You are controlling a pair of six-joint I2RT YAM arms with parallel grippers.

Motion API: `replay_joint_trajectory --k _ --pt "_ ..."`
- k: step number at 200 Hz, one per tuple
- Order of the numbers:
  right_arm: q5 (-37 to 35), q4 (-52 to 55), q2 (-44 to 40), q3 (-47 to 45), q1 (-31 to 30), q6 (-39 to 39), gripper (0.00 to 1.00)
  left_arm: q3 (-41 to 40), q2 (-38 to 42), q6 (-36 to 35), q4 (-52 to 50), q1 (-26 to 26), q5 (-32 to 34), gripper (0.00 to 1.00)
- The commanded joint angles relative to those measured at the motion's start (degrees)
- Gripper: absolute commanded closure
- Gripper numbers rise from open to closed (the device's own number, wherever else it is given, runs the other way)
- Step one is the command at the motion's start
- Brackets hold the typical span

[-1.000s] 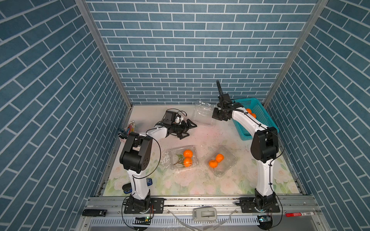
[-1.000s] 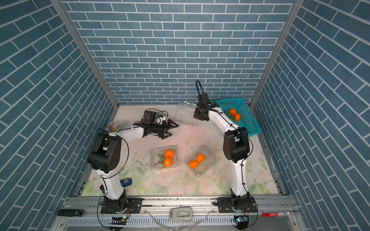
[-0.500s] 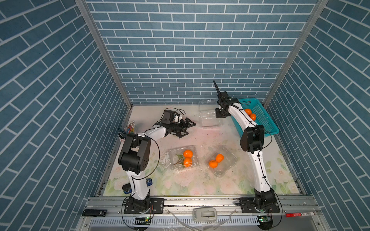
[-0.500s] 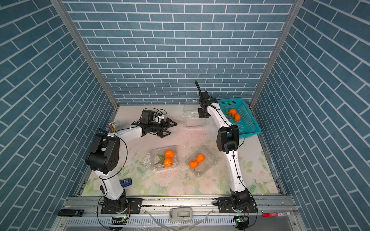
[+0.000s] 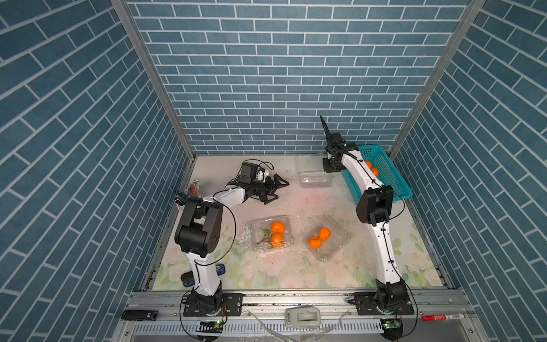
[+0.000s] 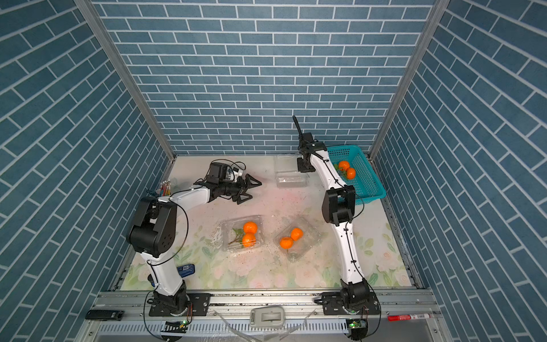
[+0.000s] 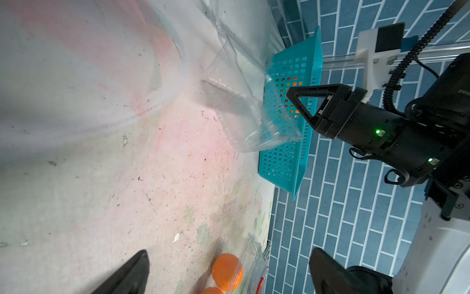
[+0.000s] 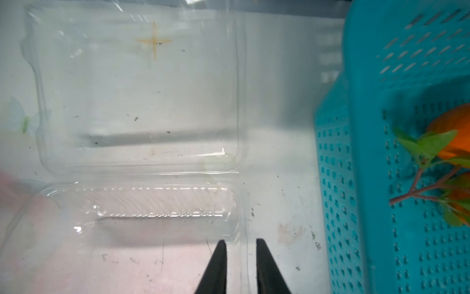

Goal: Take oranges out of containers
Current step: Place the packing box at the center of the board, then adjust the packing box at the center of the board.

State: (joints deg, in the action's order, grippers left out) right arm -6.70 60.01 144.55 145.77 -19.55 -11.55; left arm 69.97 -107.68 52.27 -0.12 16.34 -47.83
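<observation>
— While the right claw (image 8: 240,241) hangs at the back, what is it doing?
— Its 2 fingers stand a little apart. The thin edge of an empty see-through plastic box (image 8: 137,101) runs between them, just beside the teal plastic basket with holes (image 6: 371,189).
— And the left claw (image 5: 277,193)?
— Wide open, holding nothing.
— Where are the small round orange mandarins (image 5: 277,227)?
— 2 in the basket, 2 in the clear plastic box on the left (image 5: 257,228), 2 in the clear plastic box on the right (image 5: 337,234). Both boxes lie nearer the robot's base than the claws.
— Who goes next?
— Maybe the left claw. Its box is nearer, with its mandarins lined up front to back.
</observation>
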Motion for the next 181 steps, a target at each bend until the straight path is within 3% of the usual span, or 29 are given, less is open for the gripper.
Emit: replay_joint_trajectory --k 1,46,56,74,99,148,181 --pt "-0.4 1.7 -1.6 2.0 -0.1 0.7 0.72 0.9 1.9 -1.2 0.0 -0.5 -0.4 0.01" --pt "3.4 1.0 -6.1 2.2 -0.1 -2.6 0.48 4.3 5.9 -11.5 -12.8 -1.1 5.7 0.01" --pt "4.9 0.5 -7.9 1.6 -0.2 -3.6 0.37 4.9 7.1 -12.5 -16.2 -1.8 6.7 0.01" --pt "7.3 -3.3 -12.4 -2.6 -1.2 -5.5 0.25 5.4 10.5 -13.9 -21.5 -4.5 8.7 0.01" --pt "11.3 -11.1 -18.4 -11.1 -4.1 -8.1 0.10 8.9 15.0 -18.6 -33.9 -9.3 16.4 0.01" --pt "18.8 -24.6 -22.7 -23.9 -11.0 -12.6 0.05 10.6 16.1 -21.6 -40.8 -21.2 23.1 0.01" --pt "20.2 -28.1 -20.8 -27.0 -14.6 -14.9 0.04 12.8 14.7 -22.9 -41.2 -23.9 27.3 0.01"
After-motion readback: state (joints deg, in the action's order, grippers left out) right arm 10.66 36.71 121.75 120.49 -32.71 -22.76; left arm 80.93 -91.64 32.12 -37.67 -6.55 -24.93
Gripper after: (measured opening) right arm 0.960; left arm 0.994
